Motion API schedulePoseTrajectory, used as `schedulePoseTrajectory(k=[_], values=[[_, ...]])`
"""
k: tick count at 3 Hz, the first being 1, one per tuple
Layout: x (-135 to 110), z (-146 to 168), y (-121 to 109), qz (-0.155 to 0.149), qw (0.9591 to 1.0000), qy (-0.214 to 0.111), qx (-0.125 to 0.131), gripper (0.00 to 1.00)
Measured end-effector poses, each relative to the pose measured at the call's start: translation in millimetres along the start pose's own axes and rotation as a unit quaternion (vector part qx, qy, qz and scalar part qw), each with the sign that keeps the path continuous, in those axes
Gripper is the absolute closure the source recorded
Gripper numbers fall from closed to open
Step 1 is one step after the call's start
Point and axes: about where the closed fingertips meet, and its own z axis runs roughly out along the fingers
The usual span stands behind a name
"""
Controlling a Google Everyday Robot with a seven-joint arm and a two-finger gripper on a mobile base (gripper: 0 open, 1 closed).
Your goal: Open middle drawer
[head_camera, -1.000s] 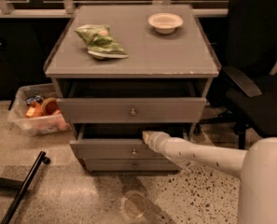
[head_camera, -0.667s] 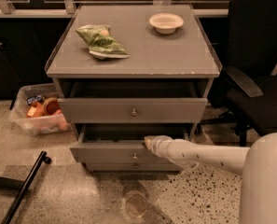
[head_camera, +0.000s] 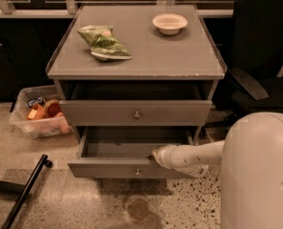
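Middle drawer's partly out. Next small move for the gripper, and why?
Probably a short pull straight outward. The gripper sits at the top edge of the middle drawer front, just right of its knob. Only part of the drawer floor shows, so there is likely travel left.

White arm (head_camera: 198, 156) runs near-horizontal out of the rounded white body shell (head_camera: 257, 171) at lower right of the view. Forearm thick, tapering toward the wrist, underside bulging slightly mid-length. The gripper (head_camera: 156, 154) is at the arm tip, low centre of the view, tilted downward, pointing away from the shell.
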Motion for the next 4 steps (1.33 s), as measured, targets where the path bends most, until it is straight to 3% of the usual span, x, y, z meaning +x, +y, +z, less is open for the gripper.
schedulePoseTrajectory(k=[1,2,4], values=[[12.3,-4.8,-0.1,-0.043,0.9988,0.021,0.007,0.81],[18.6,-9.9,0.4,-0.076,0.9966,0.028,-0.014,0.58],[-6.5,-38.3,-30.6,-0.141,0.9869,0.007,-0.079,0.11]])
